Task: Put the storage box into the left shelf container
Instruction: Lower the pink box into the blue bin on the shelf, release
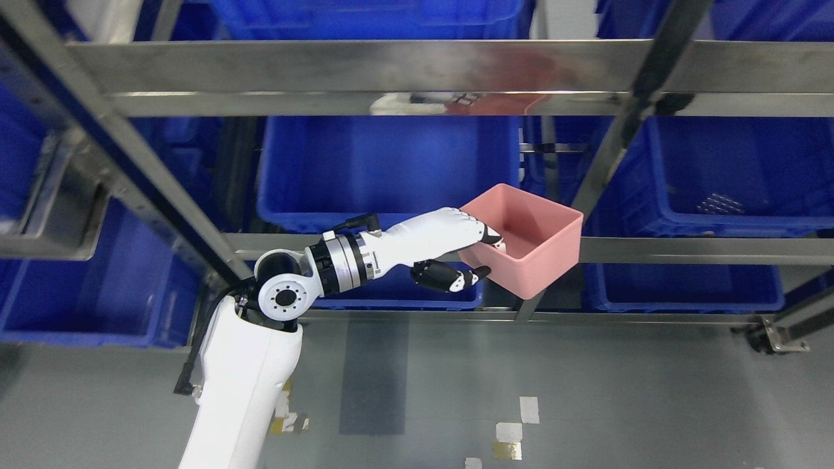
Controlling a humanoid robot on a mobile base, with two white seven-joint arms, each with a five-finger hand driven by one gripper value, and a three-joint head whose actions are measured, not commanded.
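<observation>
A pink open storage box (535, 251) hangs in the air in front of the metal shelf, tilted, near the middle of the head view. My left hand (479, 254) is shut on its near left wall: the white fingers (490, 236) reach over the rim into the box and the dark thumb (456, 277) presses the outside from below. The box looks empty. Behind and left of it, on the shelf, stands a large blue container (391, 169). My right arm does not show.
Steel shelf rails (404, 75) cross the top and middle, with a slanted upright (603, 163) just right of the box. More blue bins (736, 176) stand at the right, the lower levels and the far left. Grey floor (554, 391) lies below.
</observation>
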